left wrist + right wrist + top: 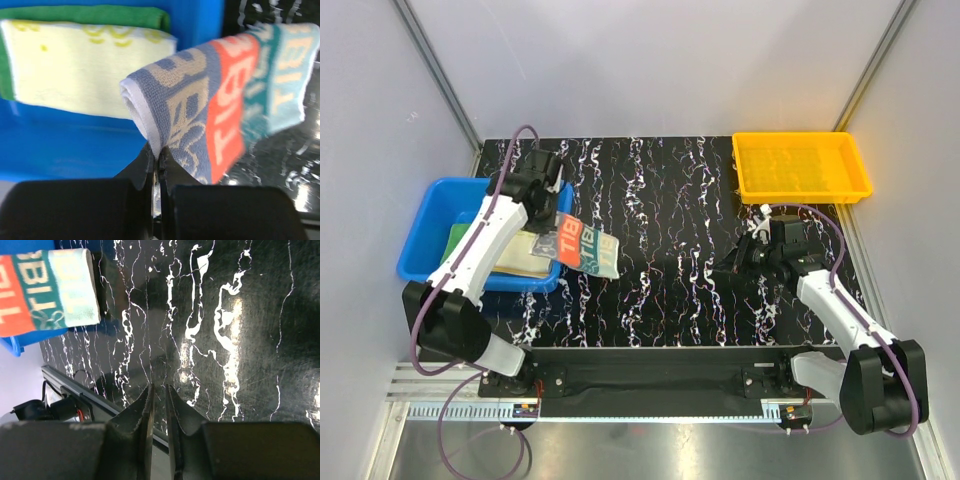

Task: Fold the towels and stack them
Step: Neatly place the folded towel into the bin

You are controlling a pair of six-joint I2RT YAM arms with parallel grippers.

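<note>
Pinching hard, my left gripper [156, 156] clamps the white hemmed edge of the folded RABBIT towel [225, 95]. Its looped terry is banded grey-blue, orange and teal, and it hangs over the right rim of the blue plastic bin [75, 150] and the marbled black table [240, 340]. Inside the bin, the pale yellow towel [85, 65] lies flat on the green microfibre towel [100, 15]. My right gripper [159, 390] hovers over bare table with its jaws nearly together, a narrow slit between them and nothing in it. A ribbed yellow tray [800, 168] sits at the far right.
</note>
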